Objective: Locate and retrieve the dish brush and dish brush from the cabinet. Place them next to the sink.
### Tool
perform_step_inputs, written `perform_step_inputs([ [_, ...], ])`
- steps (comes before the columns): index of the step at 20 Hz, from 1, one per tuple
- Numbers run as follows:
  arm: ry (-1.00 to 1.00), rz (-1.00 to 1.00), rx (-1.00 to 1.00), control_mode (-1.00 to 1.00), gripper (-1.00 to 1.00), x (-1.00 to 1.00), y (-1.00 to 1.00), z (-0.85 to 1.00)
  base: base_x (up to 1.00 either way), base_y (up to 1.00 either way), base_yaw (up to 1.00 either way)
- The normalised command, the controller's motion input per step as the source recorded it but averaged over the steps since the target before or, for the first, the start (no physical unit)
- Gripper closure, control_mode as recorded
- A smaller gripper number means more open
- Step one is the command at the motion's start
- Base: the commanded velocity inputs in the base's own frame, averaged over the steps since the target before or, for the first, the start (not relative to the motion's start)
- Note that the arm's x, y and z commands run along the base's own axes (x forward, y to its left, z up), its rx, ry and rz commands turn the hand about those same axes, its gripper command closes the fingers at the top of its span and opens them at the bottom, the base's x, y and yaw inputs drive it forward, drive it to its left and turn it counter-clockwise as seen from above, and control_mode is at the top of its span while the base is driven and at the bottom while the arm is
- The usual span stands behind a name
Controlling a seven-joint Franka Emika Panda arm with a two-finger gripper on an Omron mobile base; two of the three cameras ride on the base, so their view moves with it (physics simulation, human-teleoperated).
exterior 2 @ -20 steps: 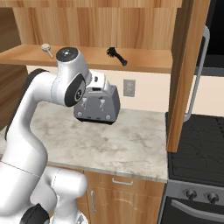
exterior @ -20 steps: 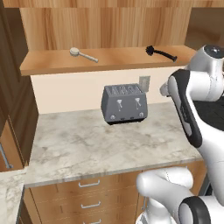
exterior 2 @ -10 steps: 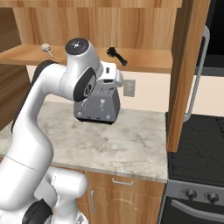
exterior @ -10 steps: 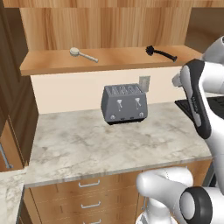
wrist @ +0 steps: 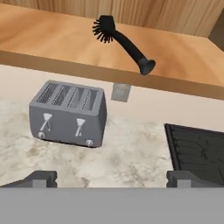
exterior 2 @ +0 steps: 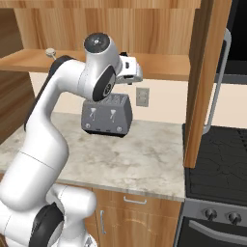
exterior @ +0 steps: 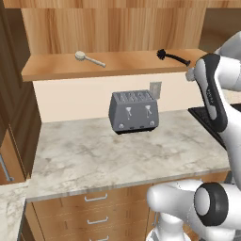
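Reaching up toward the black dish brush (wrist: 124, 42), lying flat on the cabinet (exterior: 122, 63) ledge toward its right end, bristle head far and to the left, handle end angling nearer and to the right, close to the ledge's front edge. Judging this as the approach of the first retrieval, nothing grasped yet. Holding the gripper (wrist: 111, 179) spread wide and empty, finger tips well apart at the bottom of the hand view, aimed at the ledge from below and in front. Leaving the pale dish brush (exterior: 89, 58) well apart, near the left end of the same ledge, head far-left and thin handle pointing right. Needing next, most likely, to rise above the ledge, line the fingers across the slim black handle, and descend to pinch it without scraping the wood. Standing below on the marble counter (exterior: 117, 155): a grey four-slot toaster (exterior: 133, 111), directly under the stretch between the brushes, with a wall outlet (exterior: 155, 88) just right of it. Sitting right of the counter, a dark stove top (wrist: 197, 151); hanging beside it, a tall wooden panel (exterior 2: 202, 77) with a steel bar handle, narrowing room on the right. Risking a knock against the ledge's front edge when climbing.
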Motion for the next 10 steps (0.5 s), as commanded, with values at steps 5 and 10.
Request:
perform_step_inputs([
  [5, -0.03, 0.04, -0.02, -1.0, -1.0, 0.43, -0.01, 0.34, 0.0, 0.0, 0.0],
  [10, -0.02, 0.01, -0.03, -1.0, -1.0, 0.52, 0.0, 0.33, 0.0, 0.0, 0.0],
])
